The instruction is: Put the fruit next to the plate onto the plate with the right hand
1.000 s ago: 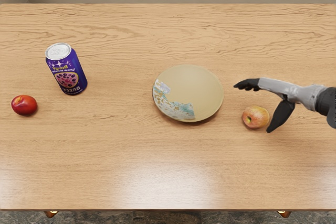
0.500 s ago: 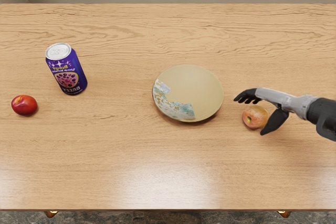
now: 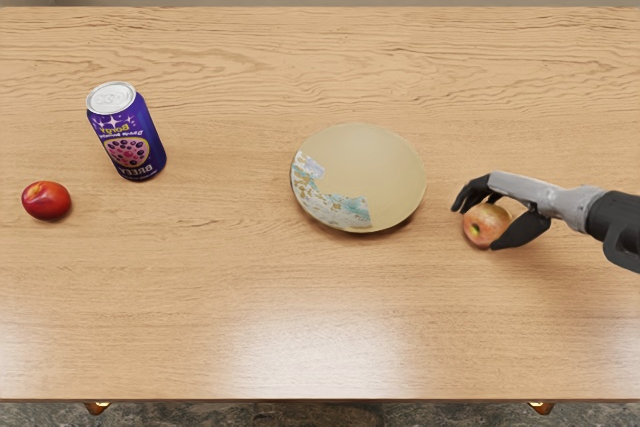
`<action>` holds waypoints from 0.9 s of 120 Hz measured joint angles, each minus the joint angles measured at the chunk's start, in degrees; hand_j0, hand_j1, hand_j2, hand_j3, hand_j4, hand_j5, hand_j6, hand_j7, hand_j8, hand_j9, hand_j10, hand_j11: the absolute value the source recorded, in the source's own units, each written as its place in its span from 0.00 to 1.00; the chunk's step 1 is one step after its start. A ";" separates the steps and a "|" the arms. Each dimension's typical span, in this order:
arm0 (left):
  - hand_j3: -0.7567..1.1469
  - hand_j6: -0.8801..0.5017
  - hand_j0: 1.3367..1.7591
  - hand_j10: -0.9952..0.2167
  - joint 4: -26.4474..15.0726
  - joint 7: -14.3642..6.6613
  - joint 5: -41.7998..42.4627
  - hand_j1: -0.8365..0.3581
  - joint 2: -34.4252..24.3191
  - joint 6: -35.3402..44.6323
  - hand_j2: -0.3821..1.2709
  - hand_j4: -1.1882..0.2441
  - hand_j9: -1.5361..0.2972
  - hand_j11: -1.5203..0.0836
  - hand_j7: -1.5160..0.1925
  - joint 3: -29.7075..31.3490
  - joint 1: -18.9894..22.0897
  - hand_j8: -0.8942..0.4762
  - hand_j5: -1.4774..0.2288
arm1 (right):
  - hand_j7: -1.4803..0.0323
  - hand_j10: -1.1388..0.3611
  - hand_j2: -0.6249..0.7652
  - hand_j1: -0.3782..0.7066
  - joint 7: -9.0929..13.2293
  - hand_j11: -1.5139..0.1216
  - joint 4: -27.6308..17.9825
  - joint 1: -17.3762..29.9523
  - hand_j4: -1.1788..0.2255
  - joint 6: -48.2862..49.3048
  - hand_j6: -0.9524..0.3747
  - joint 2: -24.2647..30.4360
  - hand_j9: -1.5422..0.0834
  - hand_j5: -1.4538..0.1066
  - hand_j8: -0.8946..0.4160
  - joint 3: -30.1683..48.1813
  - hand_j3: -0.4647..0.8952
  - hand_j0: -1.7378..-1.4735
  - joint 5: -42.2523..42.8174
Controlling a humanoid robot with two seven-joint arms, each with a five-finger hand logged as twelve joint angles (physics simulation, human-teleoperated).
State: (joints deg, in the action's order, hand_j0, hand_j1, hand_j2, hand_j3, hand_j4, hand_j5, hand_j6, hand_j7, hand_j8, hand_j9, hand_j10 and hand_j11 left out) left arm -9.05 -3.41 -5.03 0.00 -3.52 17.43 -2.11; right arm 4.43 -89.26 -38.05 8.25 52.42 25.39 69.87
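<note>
A yellow-red apple (image 3: 484, 225) lies on the table just right of the tan plate (image 3: 370, 162), which carries a pale patterned patch at its lower left. My right hand (image 3: 490, 213) comes in from the right edge and curls around the apple, fingers over its far side and thumb on its near right side. The apple still rests on the table. The left arm does not show.
A purple soda can (image 3: 126, 131) stands upright at the left. A red apple (image 3: 46, 200) lies near the table's left edge. The table's front edge (image 3: 320, 397) runs along the bottom of the view.
My right hand has come down and to the left from above the apple, and its fingers and thumb have closed around the fruit. Nothing else moved.
</note>
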 joint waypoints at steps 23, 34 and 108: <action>0.40 0.46 0.76 0.62 0.00 0.01 -0.01 0.75 0.00 0.00 0.26 0.66 0.66 0.75 0.70 -0.02 0.00 0.47 0.68 | 0.55 0.57 0.47 0.54 -1.26 0.47 1.44 0.03 0.49 -0.53 0.42 -0.63 0.52 0.50 0.49 -0.78 0.34 0.34 -0.19; 0.40 0.46 0.76 0.62 0.00 0.01 -0.01 0.75 0.00 0.00 0.26 0.66 0.66 0.75 0.70 -0.01 0.00 0.47 0.68 | 0.53 0.55 0.45 0.52 -1.62 0.47 1.89 0.07 0.45 -1.37 0.44 -0.77 0.52 0.51 0.45 -1.52 0.34 0.35 -0.09; 0.40 0.46 0.76 0.62 0.00 0.00 0.00 0.75 0.00 0.00 0.26 0.66 0.66 0.75 0.70 0.02 0.00 0.47 0.68 | 0.41 0.50 0.44 0.48 -2.44 0.36 2.92 -4.67 0.37 1.33 0.44 0.10 0.40 0.37 0.45 -1.94 0.34 0.34 -7.19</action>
State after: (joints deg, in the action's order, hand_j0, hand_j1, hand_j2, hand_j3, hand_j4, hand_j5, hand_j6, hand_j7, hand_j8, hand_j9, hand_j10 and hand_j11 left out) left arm -9.05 -3.42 -5.02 0.00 -3.52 17.45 -2.11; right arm 1.99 -86.35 -42.72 9.58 52.52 23.46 62.68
